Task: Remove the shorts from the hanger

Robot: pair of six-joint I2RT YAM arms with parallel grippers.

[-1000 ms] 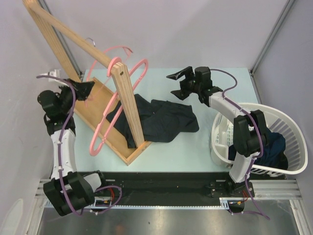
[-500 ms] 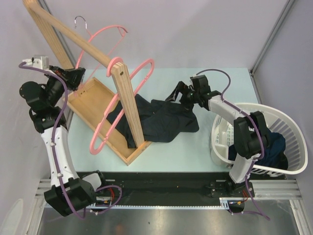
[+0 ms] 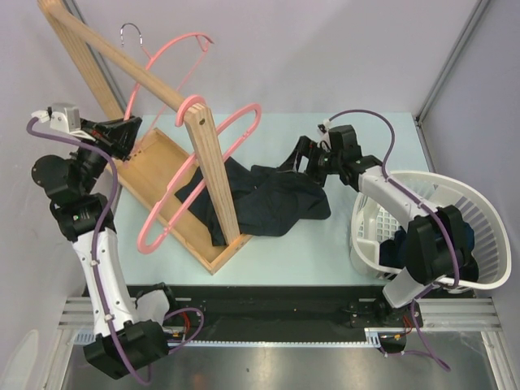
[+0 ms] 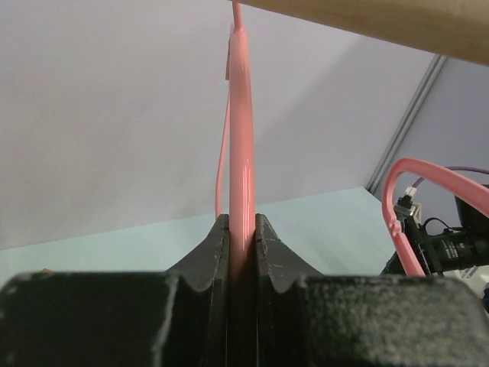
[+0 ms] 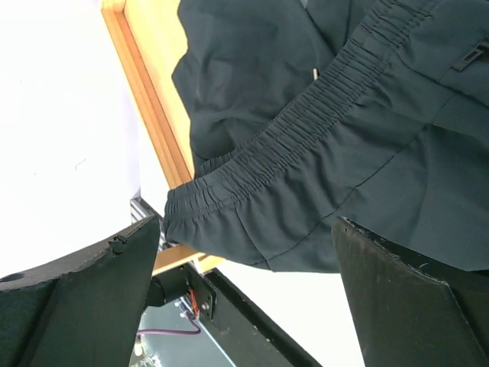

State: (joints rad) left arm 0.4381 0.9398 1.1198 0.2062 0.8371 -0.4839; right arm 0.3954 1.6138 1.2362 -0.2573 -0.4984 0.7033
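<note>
The blackish dark green shorts (image 3: pixel 276 199) lie crumpled on the table, partly in the wooden rack's base; in the right wrist view their elastic waistband (image 5: pixel 306 130) shows. My right gripper (image 3: pixel 297 159) is open well above their far edge, with the cloth below its spread fingers (image 5: pixel 244 229) and untouched. My left gripper (image 3: pixel 126 132) is shut on a bare pink hanger (image 3: pixel 154 55) and holds it up beside the rack's slanted bar; the pink rod is pinched in the jaws (image 4: pixel 241 222). A second pink hanger (image 3: pixel 244 114) hangs on the rack. Navy shorts (image 3: pixel 396 250) lie in the basket.
The wooden rack (image 3: pixel 211 179) has a slanted bar, an upright post and a tray base on the left half of the table. A white laundry basket (image 3: pixel 487 219) stands at the right, with my right arm's elbow over it. Grey walls enclose the table.
My left gripper has lifted the pink hanger up and to the left, off the bar. My right gripper has swung down and toward the shorts, staying open.
</note>
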